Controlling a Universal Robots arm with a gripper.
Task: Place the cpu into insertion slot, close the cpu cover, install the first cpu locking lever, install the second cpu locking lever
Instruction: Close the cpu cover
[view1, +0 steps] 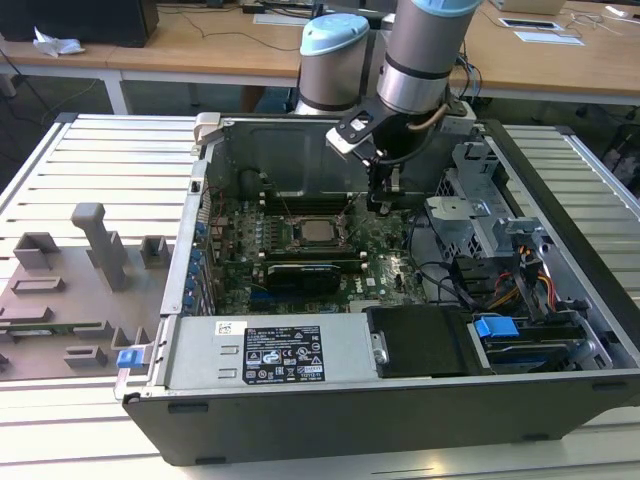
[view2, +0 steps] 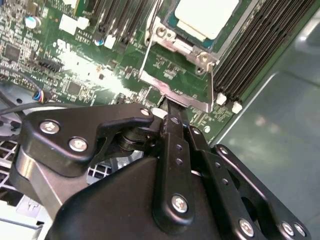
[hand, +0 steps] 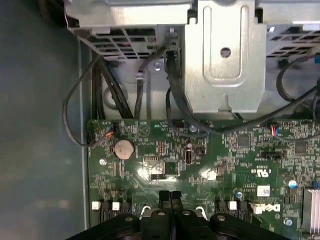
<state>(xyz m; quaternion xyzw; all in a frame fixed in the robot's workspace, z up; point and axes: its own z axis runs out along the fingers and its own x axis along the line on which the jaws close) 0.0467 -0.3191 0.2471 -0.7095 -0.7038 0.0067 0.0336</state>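
Wooden desks (view1: 200, 45) run across the back, with one slatted grey metal table (view1: 100, 150) in front. On the table sits one open black computer case (view1: 400, 410). One grey plastic fixture tray (view1: 60, 300) lies beside it, on the exterior view's left.

Inside the case:
- One green circuit board (hand: 240, 165).
- One insertion slot (view1: 294, 233), square and silver-rimmed, mid-board.
- One cpu (view2: 207, 17), a flat square chip with a silvery-beige metal top, seated in that slot.
- One cpu cover (view2: 172, 42), a thin silver metal frame, standing open beside the chip. It looks raised as far as I can tell.
- One thin wire lever (view2: 146, 52) running along the frame's side.
- One long black card (view1: 305, 270) just beside the slot.
- Two white memory-slot latches (view2: 220, 98) close together at the board's edge.
- One round silver coin cell (hand: 124, 148).

My tool (hand: 170, 196) is one black unit with two fingers pressed side against side in the first wrist view. Its tip is down at a silver metal tab (view2: 175, 95) just beside the frame's corner, near the cpu but not over it.
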